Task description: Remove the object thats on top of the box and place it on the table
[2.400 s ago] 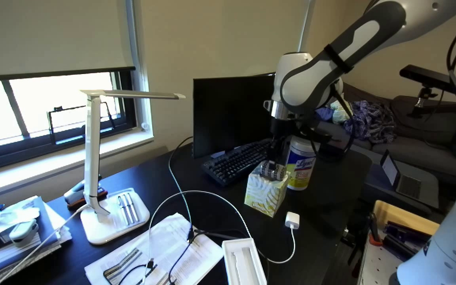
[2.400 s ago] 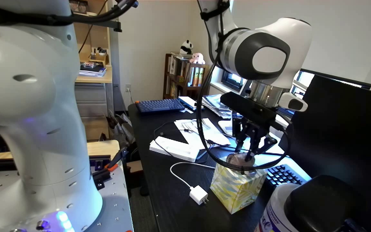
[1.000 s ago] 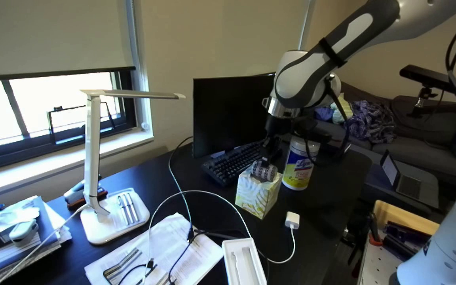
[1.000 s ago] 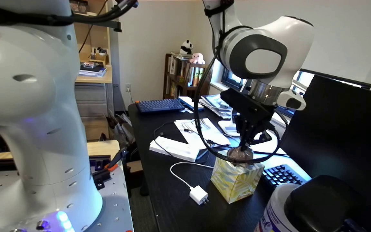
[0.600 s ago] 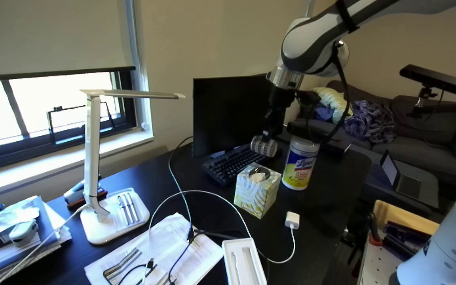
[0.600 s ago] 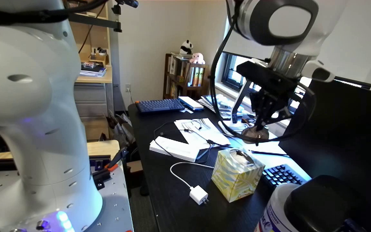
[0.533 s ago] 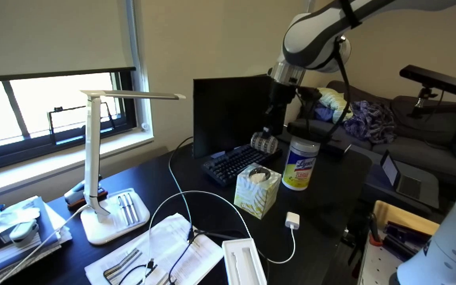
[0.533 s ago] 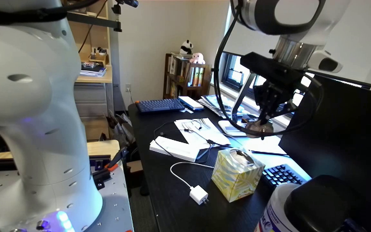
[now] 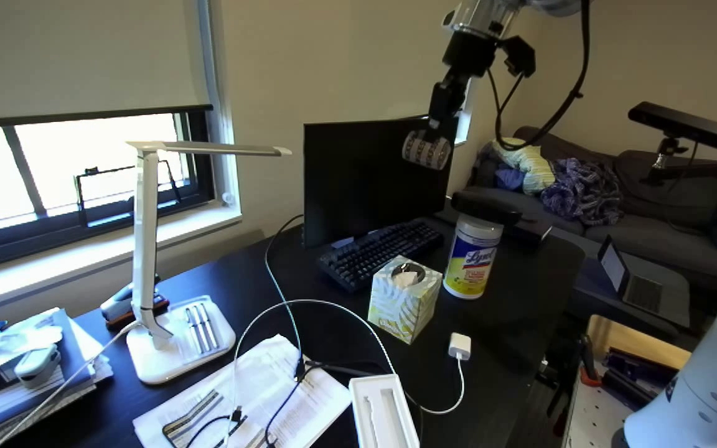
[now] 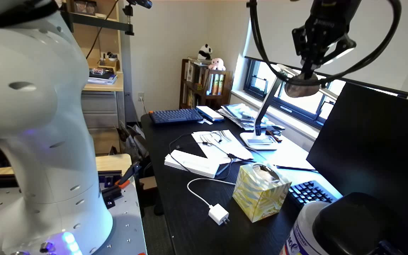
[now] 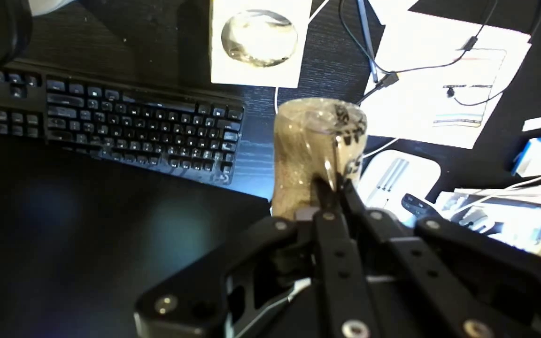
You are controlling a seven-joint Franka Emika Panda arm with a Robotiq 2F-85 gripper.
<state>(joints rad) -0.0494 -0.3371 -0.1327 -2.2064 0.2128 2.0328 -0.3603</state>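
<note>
A short round roll with a dark-and-light printed pattern hangs in the air in both exterior views (image 9: 426, 150) (image 10: 301, 90). My gripper (image 9: 437, 124) is shut on its wall; the wrist view shows the roll (image 11: 298, 150) as brownish and shiny, with the fingertips (image 11: 338, 188) close together on it. The cream-yellow patterned tissue box (image 9: 403, 305) stands on the dark table (image 9: 508, 342), well below the roll. The box's oval opening with white tissue shows uncovered, also in the wrist view (image 11: 256, 75) and in an exterior view (image 10: 259, 196).
A Lysol canister (image 9: 473, 258) stands beside the box. The monitor (image 9: 365, 186) and keyboard (image 9: 377, 255) are behind it. A white charger (image 9: 460, 346) with cable, papers (image 9: 253, 392), a white tray (image 9: 384, 410) and a lamp (image 9: 145, 249) are also on the table.
The gripper closed on the roll on top of the box and lifted it off. Gripper and roll have risen high above the table. The box shifted slightly, then stayed put.
</note>
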